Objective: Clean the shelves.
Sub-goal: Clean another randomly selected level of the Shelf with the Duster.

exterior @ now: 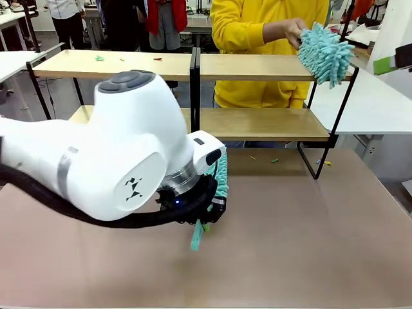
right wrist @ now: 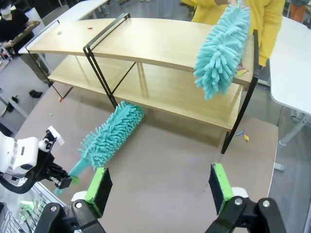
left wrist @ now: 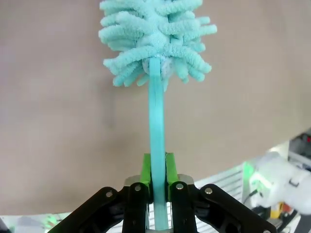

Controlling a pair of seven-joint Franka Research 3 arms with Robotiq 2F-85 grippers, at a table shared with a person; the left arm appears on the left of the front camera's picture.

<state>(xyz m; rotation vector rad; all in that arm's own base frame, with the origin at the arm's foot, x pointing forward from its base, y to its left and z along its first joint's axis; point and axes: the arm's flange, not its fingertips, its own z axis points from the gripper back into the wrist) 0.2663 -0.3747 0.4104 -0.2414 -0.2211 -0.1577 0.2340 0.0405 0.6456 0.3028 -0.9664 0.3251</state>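
Left pincer [left wrist: 156, 170] clamped on a duster [left wrist: 155, 43]; right pincer [right wrist: 160, 189] spread wide, holding nothing.
The left pincer's green pads pinch the duster's flat teal handle, and the fluffy head extends ahead of it over the worktop [left wrist: 58, 121]. The shelves [right wrist: 146, 43] stand beyond both pincers. On the right pincer's side, a person's hand [exterior: 293, 31] holds a second duster [exterior: 325, 51] against the end of the top board.
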